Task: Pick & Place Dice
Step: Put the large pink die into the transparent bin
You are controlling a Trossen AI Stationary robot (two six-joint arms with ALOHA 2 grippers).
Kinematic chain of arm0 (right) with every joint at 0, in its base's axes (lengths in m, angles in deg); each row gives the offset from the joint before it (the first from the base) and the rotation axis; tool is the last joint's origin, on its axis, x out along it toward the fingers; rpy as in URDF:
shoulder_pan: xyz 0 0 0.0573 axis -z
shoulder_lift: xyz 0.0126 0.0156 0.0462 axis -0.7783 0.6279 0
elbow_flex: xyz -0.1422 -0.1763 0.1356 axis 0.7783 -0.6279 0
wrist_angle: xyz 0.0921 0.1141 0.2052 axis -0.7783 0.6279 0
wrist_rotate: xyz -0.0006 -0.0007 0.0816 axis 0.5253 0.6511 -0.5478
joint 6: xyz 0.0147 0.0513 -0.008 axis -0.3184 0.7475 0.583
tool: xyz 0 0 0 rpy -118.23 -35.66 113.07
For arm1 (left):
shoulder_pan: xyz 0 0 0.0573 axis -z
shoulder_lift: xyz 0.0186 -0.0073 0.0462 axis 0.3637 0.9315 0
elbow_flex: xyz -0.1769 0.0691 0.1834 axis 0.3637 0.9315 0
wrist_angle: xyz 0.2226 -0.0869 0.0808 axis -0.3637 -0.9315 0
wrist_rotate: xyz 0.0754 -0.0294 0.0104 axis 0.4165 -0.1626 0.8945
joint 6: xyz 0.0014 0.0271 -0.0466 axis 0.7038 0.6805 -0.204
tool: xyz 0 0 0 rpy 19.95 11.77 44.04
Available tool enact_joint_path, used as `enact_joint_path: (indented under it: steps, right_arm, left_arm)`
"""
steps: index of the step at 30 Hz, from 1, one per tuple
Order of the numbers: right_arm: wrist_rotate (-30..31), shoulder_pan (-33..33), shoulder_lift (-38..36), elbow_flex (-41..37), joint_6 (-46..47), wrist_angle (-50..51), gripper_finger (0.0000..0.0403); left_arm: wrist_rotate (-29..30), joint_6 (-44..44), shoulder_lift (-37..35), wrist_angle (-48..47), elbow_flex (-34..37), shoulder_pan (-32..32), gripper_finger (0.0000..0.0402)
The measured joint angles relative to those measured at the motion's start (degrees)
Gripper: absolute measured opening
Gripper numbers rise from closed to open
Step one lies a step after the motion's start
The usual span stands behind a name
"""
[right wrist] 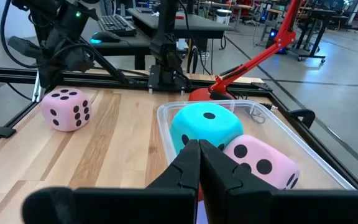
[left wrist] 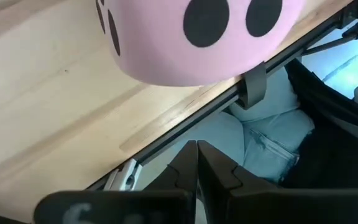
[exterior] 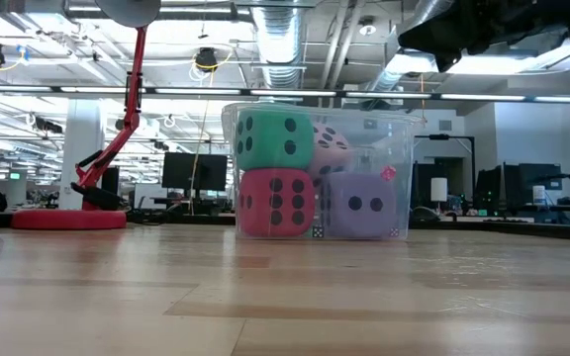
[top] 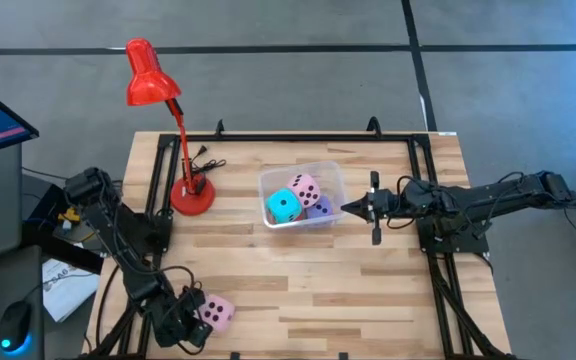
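Observation:
A clear plastic bin [top: 333, 178] stands mid-table and holds a cyan die [top: 284, 207], a pink die [top: 305, 189] and a lavender die [top: 320, 208]. The low view also shows a red die [exterior: 275, 203] at the bin's bottom. A second pink die [top: 215, 312] rests on the table near the front-left corner. My left gripper [top: 194, 322] is shut just beside that die, on its near-left side, above the table's edge [left wrist: 166, 134]; the die [left wrist: 197, 37] lies ahead of the fingertips, apart from them. My right gripper [top: 350, 208] hovers shut by the bin's right rim, higher than the bin.
A red desk lamp [top: 151, 78] stands with its base [top: 192, 197] left of the bin. Black frame rails [top: 158, 190] run along the table's left and right sides. Bare wood lies between the bin and the loose pink die.

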Motion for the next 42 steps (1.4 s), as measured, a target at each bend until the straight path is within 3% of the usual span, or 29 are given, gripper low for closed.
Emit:
enact_joint_path:
  steps: [11,20,26,42]
  right_arm:
    - [0.0,0.0,0.0,0.0,0.0,0.0,0.0000]
    - [0.0,0.0,0.0,0.0,0.0,0.0,0.0000]
    - [0.0,0.0,0.0,0.0,0.0,0.0,0.0000]
    - [0.0,0.0,0.0,0.0,0.0,0.0,0.0000]
  left_arm:
    - [4.4,0.1,0.0,0.0,2.1,-0.4,0.0000]
    - [4.6,0.1,0.0,2.2,4.4,-0.8,0.0000]
    - [10.7,0.1,0.1,2.1,5.3,-2.0,0.0000]
    - [16.0,16.8,0.3,3.8,5.3,-13.7,0.0000]
